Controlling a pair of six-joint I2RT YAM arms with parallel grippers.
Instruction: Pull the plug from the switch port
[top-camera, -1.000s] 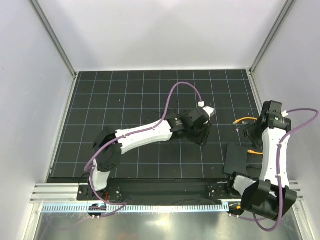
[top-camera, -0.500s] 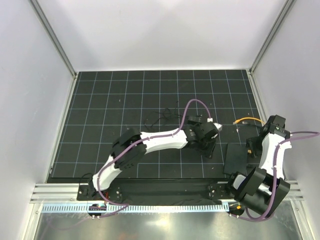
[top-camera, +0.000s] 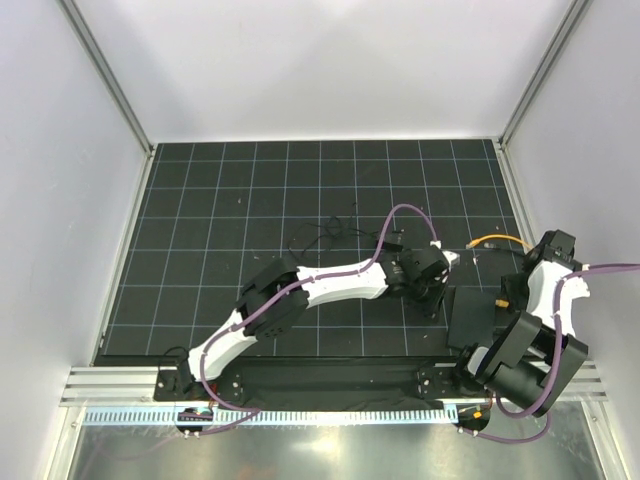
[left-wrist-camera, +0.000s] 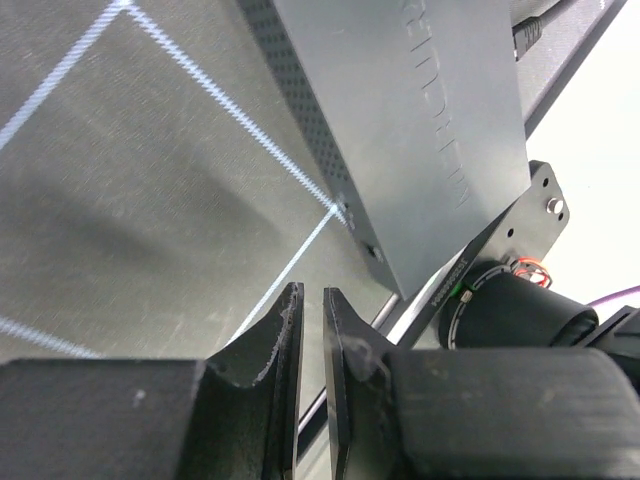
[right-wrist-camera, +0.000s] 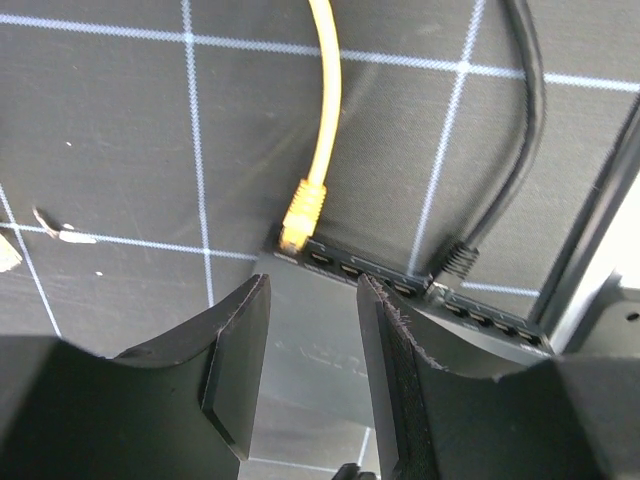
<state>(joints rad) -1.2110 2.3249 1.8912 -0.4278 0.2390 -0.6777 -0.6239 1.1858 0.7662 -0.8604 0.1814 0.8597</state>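
Note:
The switch is a flat black box (top-camera: 470, 318) at the near right of the mat. A yellow cable (top-camera: 495, 239) runs to its right edge. In the right wrist view its yellow plug (right-wrist-camera: 301, 212) sits in the leftmost port of the box (right-wrist-camera: 318, 345), and a black cable plug (right-wrist-camera: 458, 260) sits further right. My right gripper (right-wrist-camera: 312, 285) is open and empty, above the box just behind the yellow plug; it also shows in the top view (top-camera: 508, 291). My left gripper (top-camera: 440, 290) is shut and empty, low by the box's left edge (left-wrist-camera: 420, 120).
A tangle of thin black wire (top-camera: 320, 232) lies mid-mat behind the left arm. A metal rail (top-camera: 300, 375) runs along the near edge. The right arm's base (left-wrist-camera: 520, 310) stands close beside the box. White walls enclose the mat on three sides.
My left arm has swung right and nearer, bringing its gripper up to the box's left edge. My right gripper has drawn nearer by the box's right edge.

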